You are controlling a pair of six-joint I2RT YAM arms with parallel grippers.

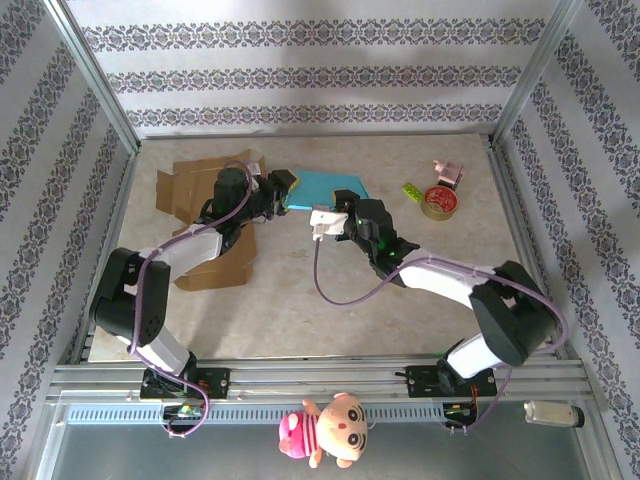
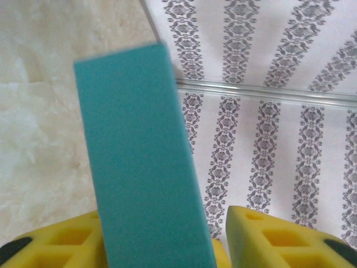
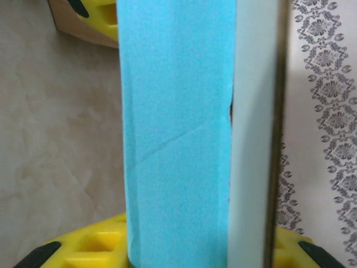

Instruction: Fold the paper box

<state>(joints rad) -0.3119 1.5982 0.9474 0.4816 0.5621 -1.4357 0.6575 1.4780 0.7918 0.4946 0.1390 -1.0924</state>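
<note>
Both arms reach forward and bend inward from their elbows, meeting over the far middle of the bench, where the paper box is up off the bench between them. The left end effector has its yellow fingers apart. A teal panel of the box stands up between them, close against the left one, with a sliver of wallpaper showing between the panel and the right one. The right end effector flanks a blue panel with a pale inner face beside it. The paper fills the space between its fingers, and whether they press on it I cannot tell. Flattened brown cardboard lies under and beside the left arm (crowding that side), while the near and middle bench is bare. A tape roll and two small items sit well apart at the far right. In the top view the wrists hide where the fingertips meet the box, and the right wrist view cuts off its upper edge.
</note>
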